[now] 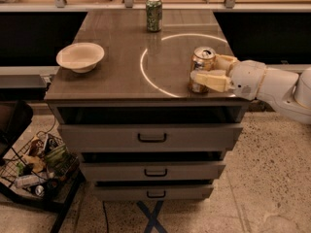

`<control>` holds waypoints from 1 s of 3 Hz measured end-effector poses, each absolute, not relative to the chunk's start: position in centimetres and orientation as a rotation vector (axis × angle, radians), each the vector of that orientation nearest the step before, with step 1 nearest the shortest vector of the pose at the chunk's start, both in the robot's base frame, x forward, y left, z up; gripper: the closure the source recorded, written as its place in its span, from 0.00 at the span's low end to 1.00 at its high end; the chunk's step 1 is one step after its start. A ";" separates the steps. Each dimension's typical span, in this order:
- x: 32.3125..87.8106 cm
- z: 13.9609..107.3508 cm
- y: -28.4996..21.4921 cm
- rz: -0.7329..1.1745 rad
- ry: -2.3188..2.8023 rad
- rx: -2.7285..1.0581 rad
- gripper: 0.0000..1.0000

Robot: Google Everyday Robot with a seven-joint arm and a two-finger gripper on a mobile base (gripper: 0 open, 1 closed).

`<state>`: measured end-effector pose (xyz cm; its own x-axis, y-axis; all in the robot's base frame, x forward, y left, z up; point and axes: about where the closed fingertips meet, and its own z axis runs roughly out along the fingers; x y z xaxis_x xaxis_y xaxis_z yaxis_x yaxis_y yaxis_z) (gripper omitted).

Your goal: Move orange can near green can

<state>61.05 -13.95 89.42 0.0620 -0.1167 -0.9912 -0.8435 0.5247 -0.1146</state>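
Note:
The orange can (201, 63) stands upright on the cabinet top (116, 76), near its right front corner, just inside a white ring marked on the surface. My gripper (212, 71) reaches in from the right, its cream fingers (210, 80) closing around the can, but it is not yet shut on the can. The can still rests on the surface. The green can (154, 14) stands upright at the far edge of the top, well behind and left of the orange can.
A cream bowl (80, 57) sits on the left side of the top. The cabinet has three closed drawers (151, 138) below. A wire basket of clutter (36, 166) stands on the floor at lower left. A railing runs behind the cabinet.

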 end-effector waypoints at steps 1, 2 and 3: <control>61.1 89.5 -13.7 0.681 1.421 -0.897 0.72; 61.1 89.5 -13.4 0.685 1.419 -0.900 0.96; 61.2 90.1 -13.3 0.684 1.412 -0.899 1.00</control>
